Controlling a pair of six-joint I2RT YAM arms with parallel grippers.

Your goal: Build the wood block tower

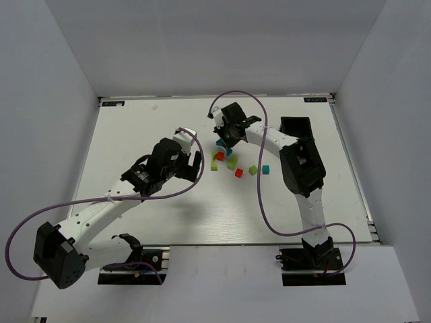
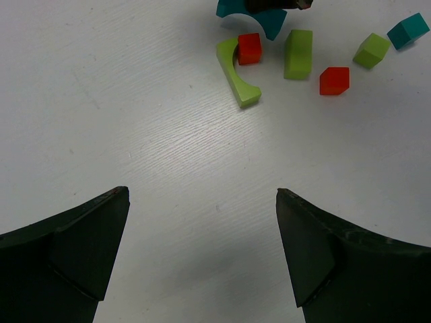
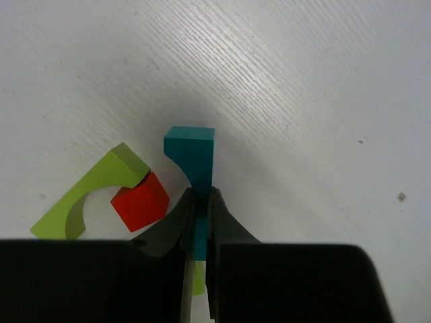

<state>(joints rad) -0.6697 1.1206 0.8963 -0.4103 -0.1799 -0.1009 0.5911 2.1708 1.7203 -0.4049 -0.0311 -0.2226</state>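
Note:
No stacked column shows; the blocks lie loose on the white table [image 1: 148,134]. My right gripper [image 3: 201,195] is shut on a teal arch block [image 3: 192,158], pinching its thin middle, seen under the gripper in the top view [image 1: 221,143]. Beside it lie a red cube [image 3: 140,200] touching a lime arch [image 3: 87,195]. In the left wrist view I see the lime arch [image 2: 237,70], the red cube [image 2: 249,48], a lime oblong block [image 2: 297,54], a second red cube [image 2: 335,80], a lime cube [image 2: 372,50] and a teal cube [image 2: 408,31]. My left gripper [image 2: 202,195] is open and empty, short of the blocks.
The right arm's black link [image 1: 300,161] lies just right of the block cluster. A purple cable [image 1: 262,202] loops across the table in front of the blocks. White walls enclose the table on three sides.

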